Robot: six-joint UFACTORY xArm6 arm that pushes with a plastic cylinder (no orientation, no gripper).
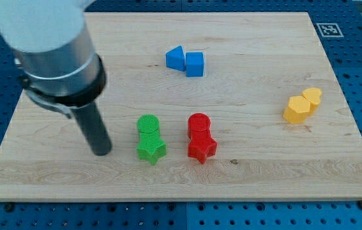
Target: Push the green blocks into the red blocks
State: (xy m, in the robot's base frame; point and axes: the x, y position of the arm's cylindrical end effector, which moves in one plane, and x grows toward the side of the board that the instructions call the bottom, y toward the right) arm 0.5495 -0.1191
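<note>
Two green blocks touch each other left of the board's middle: a green round block [148, 126] and a green star block [150, 150] below it. Two red blocks touch each other to their right: a red round block [199, 124] and a red star block [201, 148] below it. A gap separates the green pair from the red pair. My tip [101, 153] rests on the board to the left of the green star block, a short way from it.
Two blue blocks [185, 61] sit side by side near the view's top middle. Two yellow blocks [302, 105] sit together at the view's right. The wooden board [263, 166] lies on a blue perforated table.
</note>
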